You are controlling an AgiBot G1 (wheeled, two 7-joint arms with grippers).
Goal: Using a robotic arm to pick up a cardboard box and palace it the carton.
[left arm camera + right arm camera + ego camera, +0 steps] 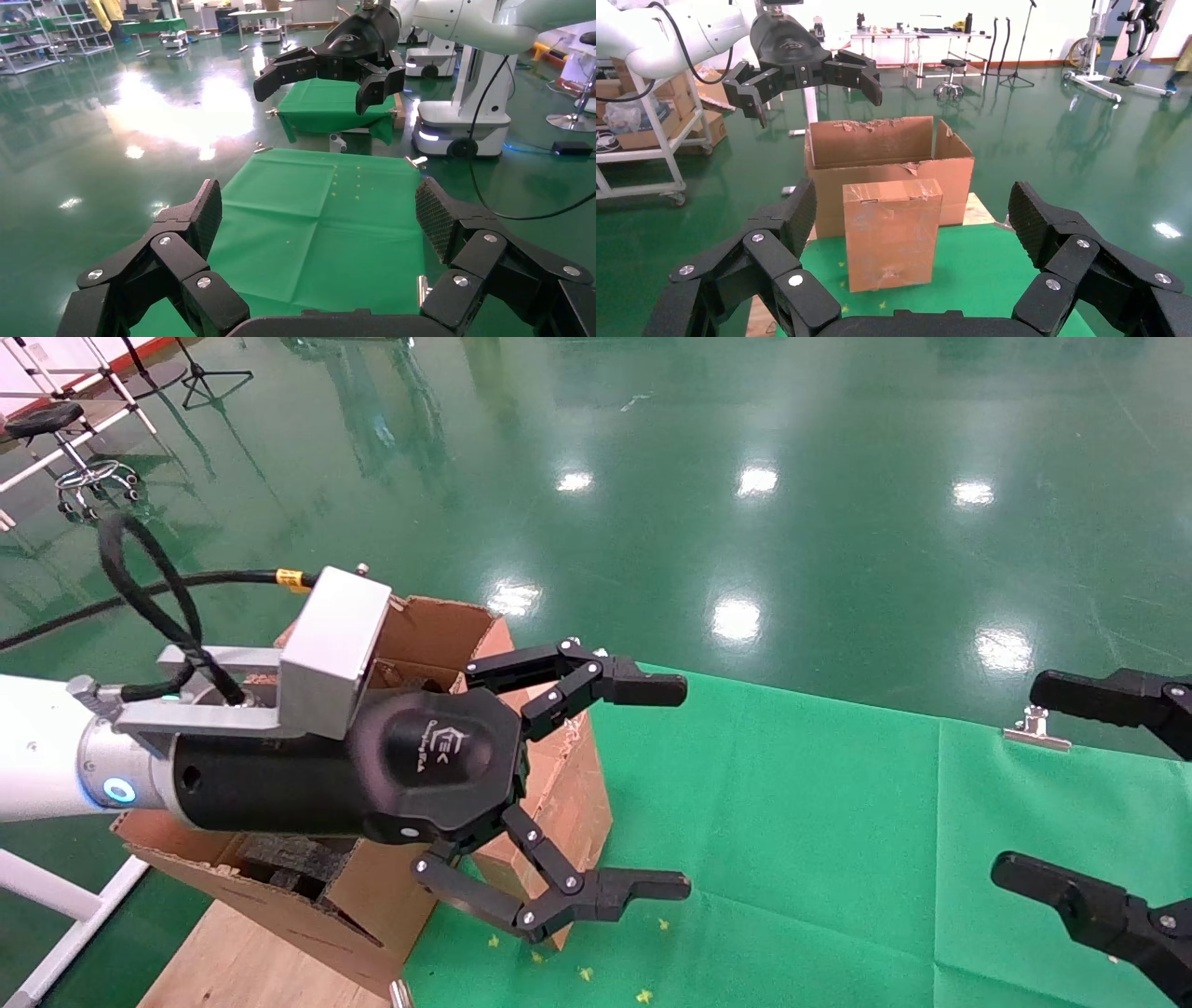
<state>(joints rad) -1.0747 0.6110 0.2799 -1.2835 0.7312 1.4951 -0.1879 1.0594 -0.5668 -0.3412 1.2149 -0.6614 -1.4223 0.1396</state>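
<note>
The cardboard box (pixel 891 235), small, brown and sealed with glossy tape, stands upright on the green cloth just in front of the carton (pixel 877 151). In the head view the box (pixel 577 794) shows partly behind my left gripper (pixel 686 787). That gripper hangs open and empty on the white robotic arm (pixel 37 747), above and beside the box. The carton (pixel 428 626) with torn flaps holds black foam (pixel 298 864). My right gripper (pixel 1015 780) is open at the right edge, facing the box from a distance.
A green cloth (pixel 819 831) covers the table, held by metal clips (pixel 1036 733). The carton rests on a wooden board (pixel 242 961). A stool (pixel 56 430) and stands are far back left on the shiny green floor.
</note>
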